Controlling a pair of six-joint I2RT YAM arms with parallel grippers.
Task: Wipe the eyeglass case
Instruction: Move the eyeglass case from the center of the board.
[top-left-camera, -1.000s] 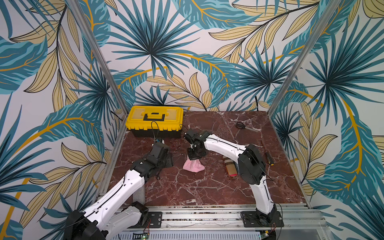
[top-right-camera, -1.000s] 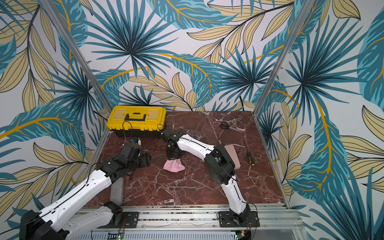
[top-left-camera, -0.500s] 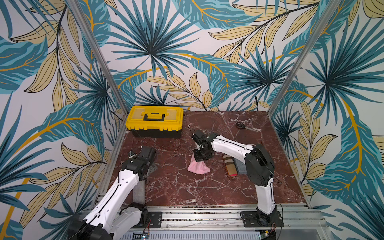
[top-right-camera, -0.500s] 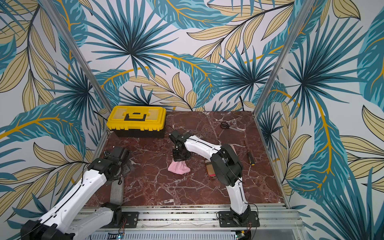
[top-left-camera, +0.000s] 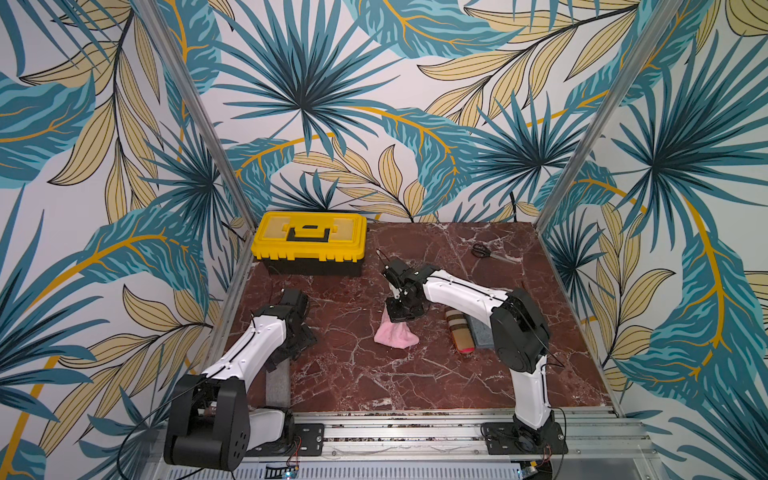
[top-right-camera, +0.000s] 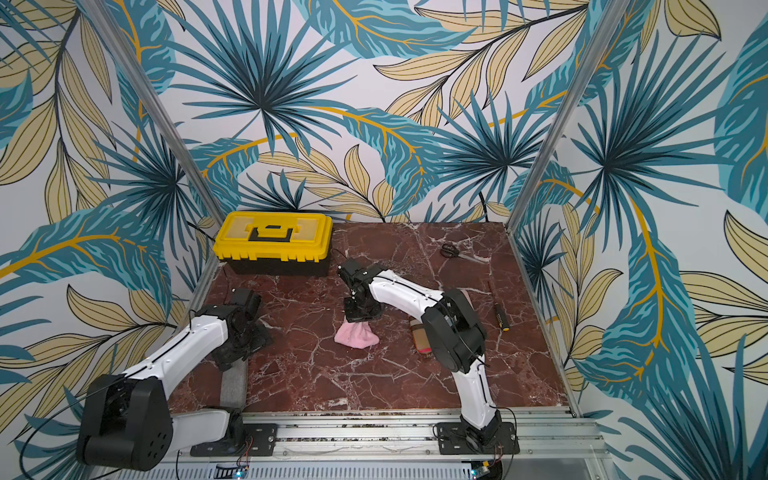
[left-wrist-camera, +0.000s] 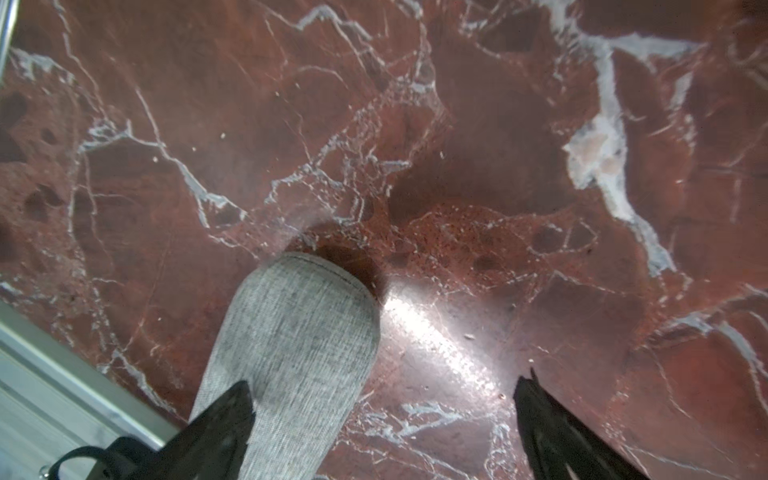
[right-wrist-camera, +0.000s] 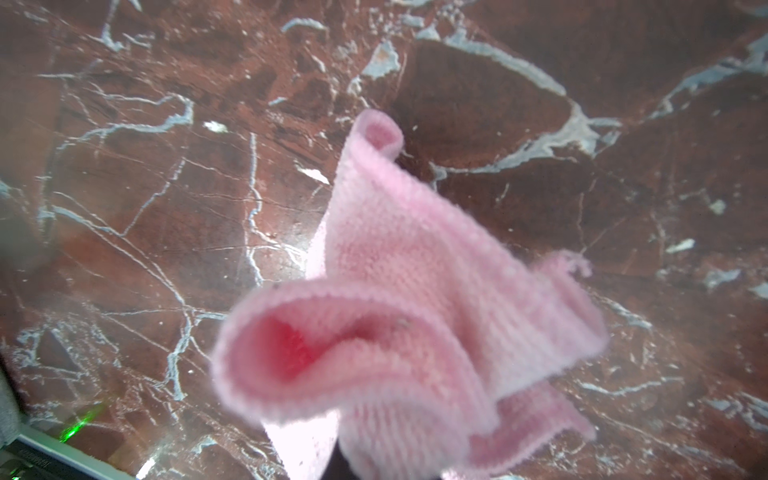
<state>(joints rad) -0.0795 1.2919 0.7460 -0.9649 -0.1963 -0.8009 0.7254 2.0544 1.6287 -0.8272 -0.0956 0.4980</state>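
- Grey fabric eyeglass case (left-wrist-camera: 299, 345) lies on the red marble table (top-left-camera: 353, 386) at its near left edge, beneath the left arm.
- Left tool (left-wrist-camera: 384, 392) stands wide open above it, one fingertip over the case.
- Right tool (top-left-camera: 398, 316), mid-table, is clamped on a pink cloth (top-left-camera: 395, 337) hanging below it.

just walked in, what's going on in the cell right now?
The right gripper is shut on a pink cloth, which dangles over the middle of the marble table. The left gripper is open above a grey fabric eyeglass case lying by the table's left edge, not clamped on it. Cloth and case are well apart, so no wiping is happening at this moment.
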